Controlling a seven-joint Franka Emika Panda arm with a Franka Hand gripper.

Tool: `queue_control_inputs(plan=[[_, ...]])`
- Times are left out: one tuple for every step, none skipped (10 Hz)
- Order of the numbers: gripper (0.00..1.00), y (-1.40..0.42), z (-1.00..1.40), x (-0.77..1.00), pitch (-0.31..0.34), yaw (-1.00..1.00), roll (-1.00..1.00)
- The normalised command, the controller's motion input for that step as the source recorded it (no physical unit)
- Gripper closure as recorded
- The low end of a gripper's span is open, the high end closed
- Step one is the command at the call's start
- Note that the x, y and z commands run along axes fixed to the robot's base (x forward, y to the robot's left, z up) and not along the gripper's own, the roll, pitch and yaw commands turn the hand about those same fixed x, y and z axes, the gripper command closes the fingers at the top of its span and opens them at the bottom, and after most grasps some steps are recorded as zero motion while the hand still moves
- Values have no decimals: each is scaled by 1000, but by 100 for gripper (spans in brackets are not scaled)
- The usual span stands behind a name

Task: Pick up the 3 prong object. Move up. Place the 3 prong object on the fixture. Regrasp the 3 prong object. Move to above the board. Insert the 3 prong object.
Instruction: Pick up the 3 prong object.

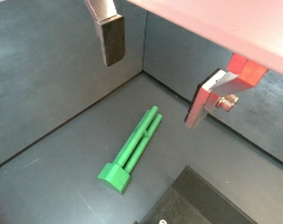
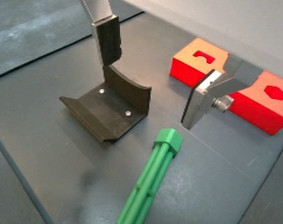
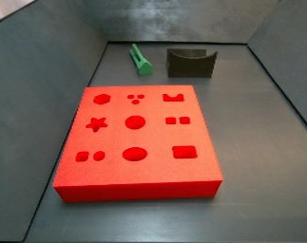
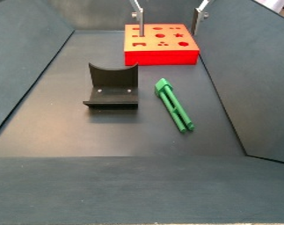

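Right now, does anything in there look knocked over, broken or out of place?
Nothing stands out. The green peg lies flat on the floor beside the fixture, the red board sits flat, and the open tool hangs empty above.

In this wrist view the gripper (image 2: 155,74) is hanging with its jaws spread wide and nothing between them, one dark-padded finger (image 2: 109,41) reaching down at about eleven o'clock and the other silver finger (image 2: 202,101) standing at about three o'clock. The fixture (image 2: 109,107) is sitting on the grey floor (image 2: 237,175) below the first finger, its curved notch facing up, while the 3 prong object (image 2: 152,179) is lying flat at about six o'clock, apart from the fixture. Parts of the board (image 2: 272,101) are showing red behind the second finger, toward two o'clock.
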Motion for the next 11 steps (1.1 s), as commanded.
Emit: queue_control_inputs(plan=[[0,-163,-340,60,74,0,0],[0,-320,-674,60,276,246,-9],[0,-743,-931,6,204,426,37],[0,-449,-977,23,156,703,51],[0,-277,-1000,91,76,860,40],[0,-254,-1000,60,69,877,50],[0,-154,-1000,20,3,880,1],[0,-120,-943,0,-63,791,101],[0,-134,-769,0,-144,417,183],[0,-14,-134,-174,-199,57,106],[0,0,-49,-86,-53,0,11]])
